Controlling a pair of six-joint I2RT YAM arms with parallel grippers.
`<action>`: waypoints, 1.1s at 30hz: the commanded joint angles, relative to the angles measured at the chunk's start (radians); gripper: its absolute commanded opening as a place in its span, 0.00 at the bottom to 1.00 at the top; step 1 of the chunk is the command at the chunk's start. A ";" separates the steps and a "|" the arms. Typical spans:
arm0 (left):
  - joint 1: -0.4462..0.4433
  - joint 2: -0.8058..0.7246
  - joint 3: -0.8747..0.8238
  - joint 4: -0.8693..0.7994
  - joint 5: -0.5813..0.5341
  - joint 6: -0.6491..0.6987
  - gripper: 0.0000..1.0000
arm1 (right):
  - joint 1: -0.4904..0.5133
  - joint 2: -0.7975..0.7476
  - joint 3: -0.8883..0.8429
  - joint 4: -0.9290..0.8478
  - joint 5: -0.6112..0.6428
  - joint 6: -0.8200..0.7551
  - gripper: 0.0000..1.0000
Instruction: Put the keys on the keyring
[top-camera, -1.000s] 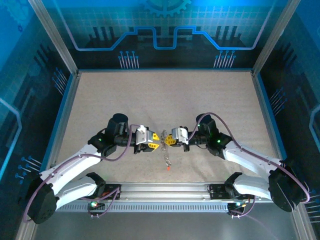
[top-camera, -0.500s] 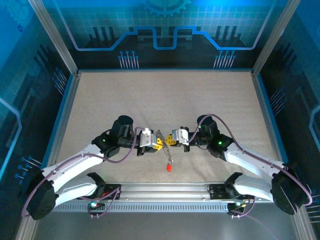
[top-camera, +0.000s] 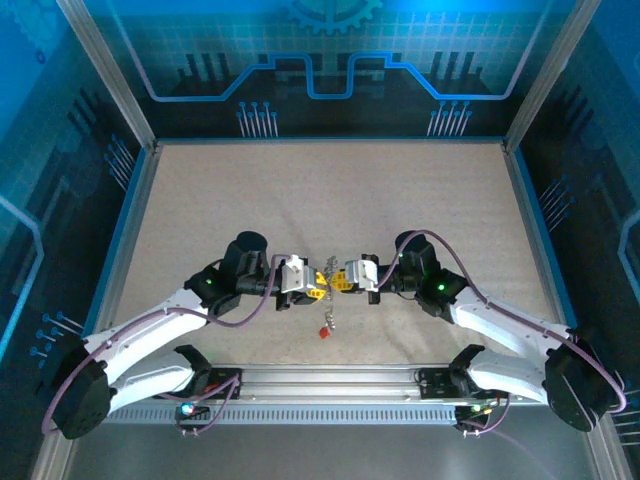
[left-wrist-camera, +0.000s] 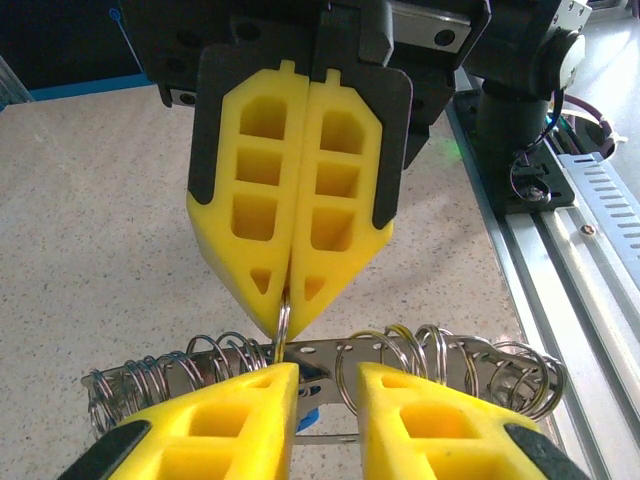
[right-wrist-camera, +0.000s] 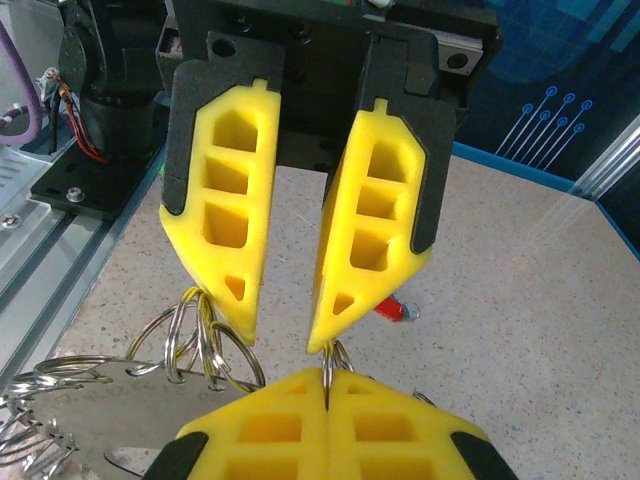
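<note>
Currently: right gripper (right-wrist-camera: 328, 372) is pinching the keyring (left-wrist-camera: 284, 325), jaws closed on it; left gripper (right-wrist-camera: 281, 340) is facing it, jaws parted; 1 red key (top-camera: 325, 332) is dangling beneath.

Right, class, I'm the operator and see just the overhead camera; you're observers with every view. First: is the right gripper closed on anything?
Observer: Yes, the right gripper has its fingers together, pinching a thin ring.
Operator: And the left gripper?
Observer: The left gripper has its fingers apart, with a clear gap between the tips.
Operator: What's that chain-like thing between them?
Observer: A flat metal strip threaded with many wire loops.
</note>
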 joint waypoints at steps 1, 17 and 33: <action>-0.007 0.013 -0.007 0.072 -0.026 -0.025 0.24 | 0.032 -0.029 -0.001 0.015 -0.051 -0.016 0.00; -0.007 -0.056 -0.073 0.116 -0.092 -0.059 0.24 | 0.033 -0.006 -0.004 0.055 -0.039 0.005 0.00; -0.019 -0.027 -0.069 0.101 -0.010 -0.040 0.26 | 0.035 -0.006 -0.003 0.070 0.018 0.019 0.00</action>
